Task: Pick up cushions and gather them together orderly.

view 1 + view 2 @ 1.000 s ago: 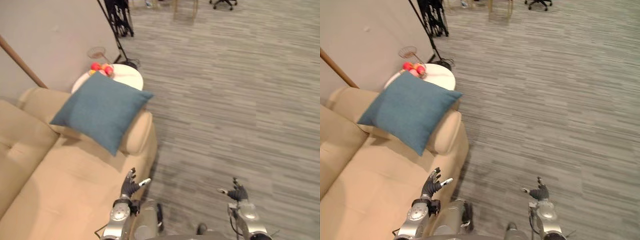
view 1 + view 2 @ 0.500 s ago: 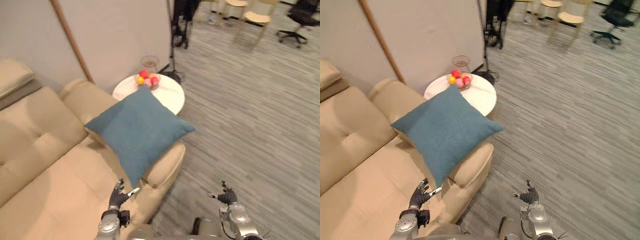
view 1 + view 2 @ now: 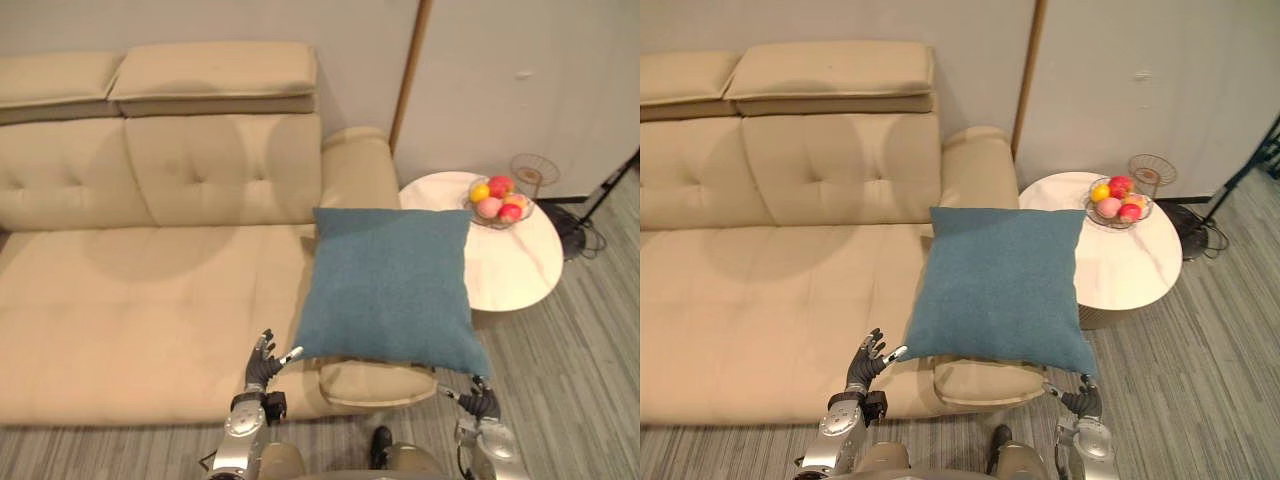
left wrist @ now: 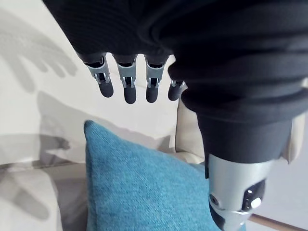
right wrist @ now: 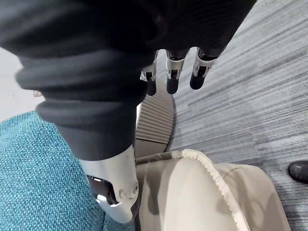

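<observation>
The cushion (image 3: 390, 285) is seen in plain teal blue with a fine woven grain. The sofa (image 3: 150, 290) is coloured pale beige throughout. The table (image 3: 510, 270) is topped in white, faintly veined in grey. The fruit (image 3: 499, 187) is shown in red, pink and yellow. The floor (image 3: 575, 385) is streaked in light and dark greys. The wall (image 3: 520, 70) is painted off-white and crossed by a brown wooden strip (image 3: 408, 70). The left hand (image 3: 262, 368) and right hand (image 3: 480, 402) are finished in silver with dark tips.

Beige sofa (image 3: 150, 290), round white side table (image 3: 515, 268) beside its armrest, bowl of fruit (image 3: 497, 203) on the table, grey floor (image 3: 590, 370)
</observation>
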### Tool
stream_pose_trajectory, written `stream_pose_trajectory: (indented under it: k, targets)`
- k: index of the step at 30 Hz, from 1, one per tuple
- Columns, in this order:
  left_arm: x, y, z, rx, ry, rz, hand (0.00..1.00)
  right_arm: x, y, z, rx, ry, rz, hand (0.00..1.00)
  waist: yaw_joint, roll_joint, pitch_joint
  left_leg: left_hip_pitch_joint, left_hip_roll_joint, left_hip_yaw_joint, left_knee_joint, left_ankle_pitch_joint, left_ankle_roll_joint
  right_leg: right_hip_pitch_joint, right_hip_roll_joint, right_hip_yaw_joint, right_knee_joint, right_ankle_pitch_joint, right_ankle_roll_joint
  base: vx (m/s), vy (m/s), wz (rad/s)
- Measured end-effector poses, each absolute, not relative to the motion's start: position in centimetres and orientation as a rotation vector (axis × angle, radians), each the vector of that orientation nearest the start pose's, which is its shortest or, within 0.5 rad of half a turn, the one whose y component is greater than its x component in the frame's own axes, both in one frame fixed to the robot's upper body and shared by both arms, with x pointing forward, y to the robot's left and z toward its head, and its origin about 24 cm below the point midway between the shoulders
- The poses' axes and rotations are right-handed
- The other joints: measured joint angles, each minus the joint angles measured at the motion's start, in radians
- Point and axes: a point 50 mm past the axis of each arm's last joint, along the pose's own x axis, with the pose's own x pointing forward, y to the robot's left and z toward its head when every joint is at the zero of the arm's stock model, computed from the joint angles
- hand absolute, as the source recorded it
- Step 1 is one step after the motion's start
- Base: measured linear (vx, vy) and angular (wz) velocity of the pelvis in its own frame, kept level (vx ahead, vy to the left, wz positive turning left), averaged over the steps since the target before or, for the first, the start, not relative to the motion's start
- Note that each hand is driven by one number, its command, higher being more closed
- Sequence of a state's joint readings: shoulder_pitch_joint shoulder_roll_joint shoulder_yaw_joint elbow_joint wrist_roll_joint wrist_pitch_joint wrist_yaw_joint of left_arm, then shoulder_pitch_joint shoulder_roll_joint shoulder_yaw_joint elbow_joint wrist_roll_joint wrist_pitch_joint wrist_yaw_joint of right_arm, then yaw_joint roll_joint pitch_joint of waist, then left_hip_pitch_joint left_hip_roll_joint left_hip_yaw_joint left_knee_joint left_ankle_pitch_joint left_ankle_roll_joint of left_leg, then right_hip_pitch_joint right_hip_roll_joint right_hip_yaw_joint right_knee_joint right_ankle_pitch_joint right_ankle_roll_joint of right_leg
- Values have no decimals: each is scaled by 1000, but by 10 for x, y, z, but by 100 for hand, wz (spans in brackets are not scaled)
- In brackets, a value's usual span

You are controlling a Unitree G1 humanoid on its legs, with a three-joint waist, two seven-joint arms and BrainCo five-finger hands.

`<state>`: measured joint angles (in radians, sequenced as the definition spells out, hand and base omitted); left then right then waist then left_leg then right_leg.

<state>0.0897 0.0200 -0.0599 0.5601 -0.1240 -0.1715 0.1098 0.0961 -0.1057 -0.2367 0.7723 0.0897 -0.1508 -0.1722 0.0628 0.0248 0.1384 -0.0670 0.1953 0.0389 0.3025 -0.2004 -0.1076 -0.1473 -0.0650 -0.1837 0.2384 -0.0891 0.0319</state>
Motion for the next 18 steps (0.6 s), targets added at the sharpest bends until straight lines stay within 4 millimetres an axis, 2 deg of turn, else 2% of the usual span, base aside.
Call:
stream_pose_trajectory:
  k: [2, 4, 5, 9, 13, 15, 18]
  targets:
    - [188, 162, -86, -42, 489, 133, 0, 142, -245, -115, -2, 694, -518, 0, -18, -2, -4, 14, 0, 76, -54, 9, 5, 8, 0, -7, -37, 24, 9, -118, 39, 36]
    - [182, 176, -88, -4, 504, 153, 0, 142, -247, -114, 9, 689, -531, 0, -18, -14, -7, 21, -7, 95, -82, 15, 0, 21, 5, 17, -94, 72, 16, -146, 84, -23]
    - [175, 190, -90, 26, 519, 179, 0, 141, -250, -114, 11, 687, -545, 0, -20, -32, -20, 26, -19, 116, -97, 25, 7, 27, 2, 44, -134, 103, 19, -125, 74, -38]
    - [174, 210, -87, 79, 513, 209, 0, 140, -268, -102, -32, 635, -577, 0, -23, -49, -34, 40, -39, 136, -129, 39, 16, 42, -8, 79, -193, 144, 30, -105, 42, -22]
    - [182, 224, -79, 119, 486, 224, 0, 170, -296, -58, -163, 440, -559, 0, -51, -48, -36, 42, -58, 154, -176, 55, 11, 33, -16, 108, -241, 172, 35, -97, 10, -12]
    - [190, 223, -75, 119, 463, 219, 0, 179, -301, -47, -200, 396, -545, 0, -49, -48, -40, 37, -62, 154, -194, 59, 7, 19, -13, 118, -243, 172, 35, -28, -17, -5]
    - [213, 216, -63, 116, 401, 186, 0, 211, -297, -28, -242, 309, -485, 0, -51, -40, -39, 3, -64, 151, -207, 73, 2, -23, -6, 129, -245, 173, 35, -1, -24, -7]
